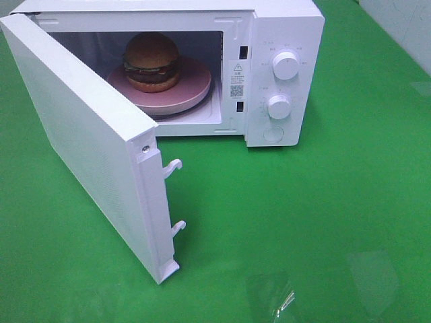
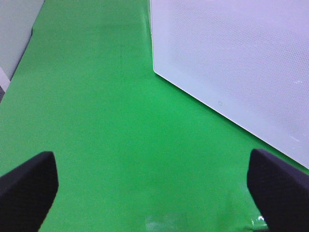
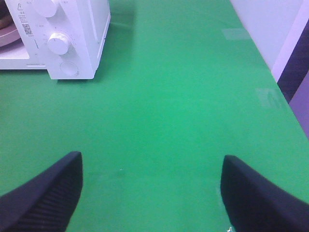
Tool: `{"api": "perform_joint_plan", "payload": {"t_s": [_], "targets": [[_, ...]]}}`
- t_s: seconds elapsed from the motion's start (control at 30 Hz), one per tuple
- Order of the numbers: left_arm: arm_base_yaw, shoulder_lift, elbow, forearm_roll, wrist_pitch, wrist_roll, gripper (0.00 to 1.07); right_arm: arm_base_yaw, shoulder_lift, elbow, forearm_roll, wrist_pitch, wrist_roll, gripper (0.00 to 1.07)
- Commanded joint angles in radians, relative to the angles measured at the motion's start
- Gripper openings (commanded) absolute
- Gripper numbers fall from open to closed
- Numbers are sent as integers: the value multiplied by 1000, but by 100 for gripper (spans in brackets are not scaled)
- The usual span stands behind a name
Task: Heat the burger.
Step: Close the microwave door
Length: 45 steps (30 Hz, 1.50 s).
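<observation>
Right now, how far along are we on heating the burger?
Done: the burger sits on the pink plate inside the microwave. In hand: nothing; the left gripper and right gripper are both open and empty above the green table. Left: the microwave door stands wide open and needs shutting, then the upper knob and lower knob probably need setting to start heating.

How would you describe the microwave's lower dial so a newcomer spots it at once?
Start at the white microwave on the green table, door swung open. On the panel right of the cavity, two raised white dials stack vertically. The lower dial sits between the upper dial and a flat round button at the bottom.
</observation>
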Motion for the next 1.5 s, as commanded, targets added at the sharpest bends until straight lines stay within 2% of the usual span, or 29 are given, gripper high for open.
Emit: {"api": "perform_joint_plan", "payload": {"t_s": [0.03, 0.17, 0.3, 0.33, 0.37, 0.43, 0.47, 0.5, 0.53, 0.57, 0.6, 0.63, 0.67, 0.7, 0.73, 0.77, 0.8, 0.87, 0.97, 1.17, 1.23, 1.33, 1.37, 1.4, 1.43, 1.47, 1.5], "targets": [[-7, -5, 2, -2, 1, -2, 100, -7, -28, 1, 6, -10, 0, 76], [-7, -5, -12, -2, -14, -2, 100, -7, -28, 1, 6, -10, 0, 76], [-7, -5, -23, 26, -47, -8, 91, -7, -28, 1, 6, -10, 0, 76], [-7, -5, -25, 43, -53, -14, 83, -7, -28, 1, 6, -10, 0, 76], [-7, -5, -25, 43, -53, -14, 83, -7, -28, 1, 6, -10, 0, 76], [-7, -5, -27, 55, -77, -13, 55, -7, -28, 1, 6, -10, 0, 76], [-7, -5, -27, 55, -77, -13, 55, -7, -28, 1, 6, -10, 0, 76], [-7, -5, -27, 54, -95, -13, 47, -7, -28, 1, 6, -10, 0, 76], [-7, -5, -27, 54, -95, -13, 47, -7, -28, 1, 6, -10, 0, 76], [-7, -5, -27, 50, -145, -13, 35, -7, -28, 1, 6, -10, 0, 76], [-7, -5, -27, 50, -145, -13, 35, -7, -28, 1, 6, -10, 0, 76], [-7, -5, -25, 50, -205, -13, 24, -7, -28, 1, 6, -10, 0, 76], [-7, -5, -25, 50, -205, -13, 24, -7, -28, 1, 6, -10, 0, 76], [-7, -5, -14, 57, -271, -13, 15, -7, -28, 1, 6, -10, 0, 76], [-7, -5, -14, 57, -271, -13, 15, -7, -28, 1, 6, -10, 0, 76], [-7, -3, 6, 66, -341, -13, 7, -7, -28, 1, 6, -10, 0, 76], [-7, -3, 6, 66, -341, -13, 7, -7, -28, 1, 6, -10, 0, 76], [-7, 39, 56, 67, -455, -13, 0, -7, -28, 1, 6, -10, 0, 76], [-7, 55, 70, 67, -488, -13, 0, -7, -28, 1, 6, -10, 0, 76], [-7, 185, 118, 64, -672, -12, 0, -7, -28, 1, 6, -10, 0, 76], [-7, 288, 142, 64, -815, -12, 0, -7, -28, 1, 6, -10, 0, 76], [-7, 336, 164, 59, -898, -12, 0, -7, -28, 1, 6, -10, 0, 76], [-7, 389, 193, 40, -1003, -12, 0, -7, -28, 1, 6, -10, 0, 76], [-7, 389, 193, 40, -1003, -12, 0, -7, -28, 1, 6, -10, 0, 76], [-7, 437, 221, 14, -1110, -12, 0, -7, -28, 1, 6, -10, 0, 76], [-7, 437, 221, 14, -1110, -12, 0, -7, -28, 1, 6, -10, 0, 76], [-7, 490, 247, 0, -1193, -12, 0, -7, -28, 1, 6, -10, 0, 76]]}}
